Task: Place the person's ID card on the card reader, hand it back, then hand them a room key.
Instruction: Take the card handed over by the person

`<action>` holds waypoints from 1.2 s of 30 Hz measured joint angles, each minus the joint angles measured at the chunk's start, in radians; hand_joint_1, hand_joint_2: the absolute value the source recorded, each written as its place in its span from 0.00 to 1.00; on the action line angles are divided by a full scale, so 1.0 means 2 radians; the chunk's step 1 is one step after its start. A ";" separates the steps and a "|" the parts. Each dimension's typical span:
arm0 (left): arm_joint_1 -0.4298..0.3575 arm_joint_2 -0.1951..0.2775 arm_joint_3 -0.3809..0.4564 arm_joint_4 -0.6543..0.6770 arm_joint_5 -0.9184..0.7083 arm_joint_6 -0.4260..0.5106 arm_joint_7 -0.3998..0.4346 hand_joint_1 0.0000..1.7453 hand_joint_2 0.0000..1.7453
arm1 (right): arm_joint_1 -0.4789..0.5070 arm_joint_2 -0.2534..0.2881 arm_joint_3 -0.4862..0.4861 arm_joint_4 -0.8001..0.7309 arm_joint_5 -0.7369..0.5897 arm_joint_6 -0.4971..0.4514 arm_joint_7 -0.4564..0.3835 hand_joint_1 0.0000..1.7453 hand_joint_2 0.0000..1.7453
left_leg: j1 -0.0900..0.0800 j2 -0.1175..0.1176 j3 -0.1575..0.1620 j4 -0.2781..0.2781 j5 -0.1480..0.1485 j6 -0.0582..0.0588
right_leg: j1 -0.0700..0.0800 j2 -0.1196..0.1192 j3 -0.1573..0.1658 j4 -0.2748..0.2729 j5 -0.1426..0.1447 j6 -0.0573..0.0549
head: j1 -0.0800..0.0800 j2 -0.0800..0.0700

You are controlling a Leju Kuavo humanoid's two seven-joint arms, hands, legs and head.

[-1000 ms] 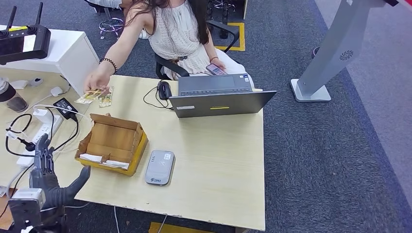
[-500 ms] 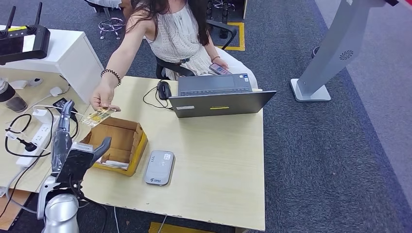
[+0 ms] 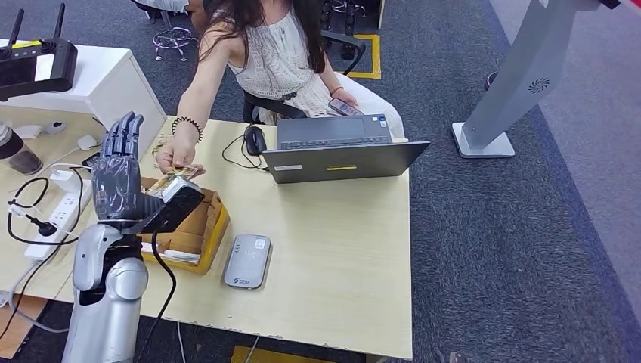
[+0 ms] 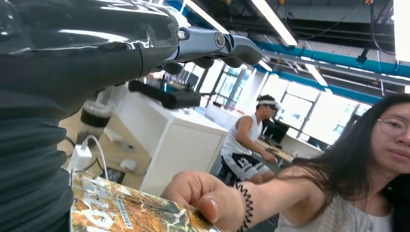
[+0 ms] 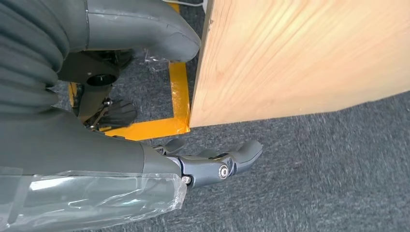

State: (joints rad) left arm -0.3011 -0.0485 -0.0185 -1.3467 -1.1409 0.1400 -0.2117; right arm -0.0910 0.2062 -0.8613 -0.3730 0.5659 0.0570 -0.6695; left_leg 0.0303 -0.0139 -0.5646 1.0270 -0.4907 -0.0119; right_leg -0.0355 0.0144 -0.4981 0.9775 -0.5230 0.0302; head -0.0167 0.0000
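Left hand (image 3: pixel 117 170): raised above the counter's left part, fingers (image 3: pixel 123 134) straight and apart, palm toward the person; it holds nothing. In the left wrist view the hand (image 4: pixel 72 53) fills the near side, fingers (image 4: pixel 217 46) stretched out.
ID card (image 3: pixel 175 181): pinched in the person's hand (image 3: pixel 175 157), held over the cardboard box and just beside the left hand's palm; I cannot tell if card and palm touch. In the left wrist view the card (image 4: pixel 125 212) shows an orange printed face, the person's thumb (image 4: pixel 212 208) on its edge.
Cardboard box (image 3: pixel 198 223): open, on the counter (image 3: pixel 340 249), partly behind the left arm.
Card reader (image 3: pixel 247 261): grey, flat on the counter just right of the box, nothing on it.
Mouse (image 3: pixel 255 140): black, left of the laptop.
Laptop (image 3: pixel 340 150): open at the counter's far edge, facing the person.
Right hand (image 5: pixel 212 162): hangs beside the counter's edge above the grey carpet (image 5: pixel 314 169), fingers loosely bent and apart, holding nothing.
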 joint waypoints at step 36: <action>-0.072 0.046 -0.074 0.053 -0.195 0.068 0.096 1.00 1.00 | -0.022 -0.015 0.047 0.047 0.010 -0.017 0.012 0.00 0.00 | 0.000 0.000 0.000 0.000 0.000 0.000 | 0.000 0.000 0.000 0.000 0.000 0.000 | 0.000 0.000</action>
State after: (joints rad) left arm -0.4456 0.0441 -0.1675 -1.2409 -1.5316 0.2764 -0.0199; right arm -0.1341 0.1770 -0.7674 -0.2788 0.5867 0.0238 -0.6458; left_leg 0.0302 -0.0140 -0.5647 1.0271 -0.4901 -0.0120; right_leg -0.0355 0.0144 -0.4981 0.9784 -0.5230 0.0302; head -0.0166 0.0000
